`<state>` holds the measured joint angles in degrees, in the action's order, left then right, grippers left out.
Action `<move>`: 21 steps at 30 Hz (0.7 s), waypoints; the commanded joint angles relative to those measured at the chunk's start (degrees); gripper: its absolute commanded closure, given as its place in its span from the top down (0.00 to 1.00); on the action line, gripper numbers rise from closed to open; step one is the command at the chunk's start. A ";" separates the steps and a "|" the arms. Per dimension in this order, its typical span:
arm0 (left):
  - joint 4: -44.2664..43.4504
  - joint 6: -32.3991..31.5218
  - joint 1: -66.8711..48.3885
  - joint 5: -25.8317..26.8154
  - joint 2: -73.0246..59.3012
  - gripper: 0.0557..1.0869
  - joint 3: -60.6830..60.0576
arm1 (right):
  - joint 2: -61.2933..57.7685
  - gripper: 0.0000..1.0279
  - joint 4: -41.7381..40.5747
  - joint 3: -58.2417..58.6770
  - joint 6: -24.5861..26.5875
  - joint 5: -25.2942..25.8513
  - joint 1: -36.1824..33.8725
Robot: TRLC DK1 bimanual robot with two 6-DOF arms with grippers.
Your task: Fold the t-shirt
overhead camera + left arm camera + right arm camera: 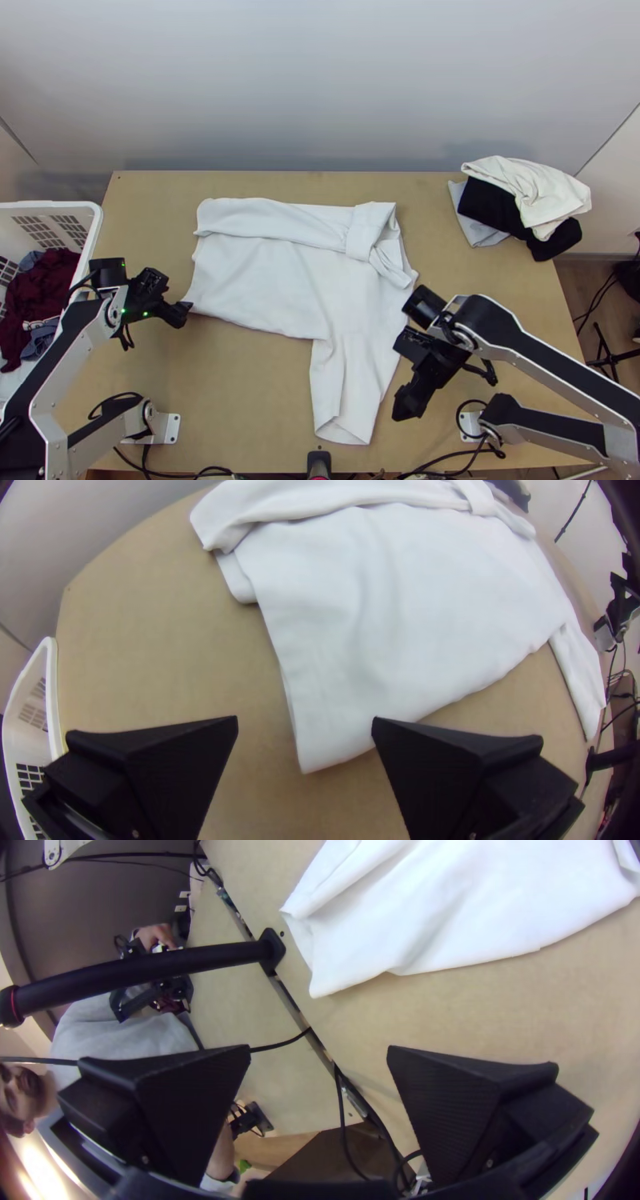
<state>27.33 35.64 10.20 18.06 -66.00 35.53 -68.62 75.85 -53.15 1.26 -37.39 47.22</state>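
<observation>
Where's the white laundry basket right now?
In the top view, the white laundry basket stands at the left edge, beside the table and the left arm.

We've got pretty even light on the desk (240, 384), just soft shadows low on the wall (320, 96). White glare (41, 1170) blows out our right wrist view's lower left, and both wrist views bend straight edges, with dark corners.
</observation>
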 commanded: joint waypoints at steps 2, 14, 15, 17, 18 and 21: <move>4.92 0.40 -0.44 -0.66 -1.15 0.95 0.51 | -2.40 0.93 -0.27 -1.35 -0.64 -0.06 2.26; 10.90 -3.91 -2.64 4.96 -3.88 0.95 1.56 | -3.98 0.93 -0.27 -1.96 -0.73 0.03 2.17; 10.46 -3.91 -2.64 4.87 -4.14 0.95 1.56 | -3.98 0.93 -0.27 -2.05 -0.91 0.03 2.17; 9.58 -3.91 -2.55 4.79 -4.32 0.95 1.65 | -3.89 0.93 -0.27 -2.23 -0.99 0.03 2.17; 8.35 -4.00 -2.29 4.61 -4.32 0.95 1.65 | -3.89 0.93 -0.27 -2.31 -0.99 0.03 2.17; 7.38 -4.09 -1.50 4.44 -4.75 0.95 2.44 | -3.98 0.93 -0.18 -2.75 -0.99 0.03 2.17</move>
<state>36.71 31.90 7.99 22.37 -69.73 37.36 -72.36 75.57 -55.13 0.43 -37.39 49.34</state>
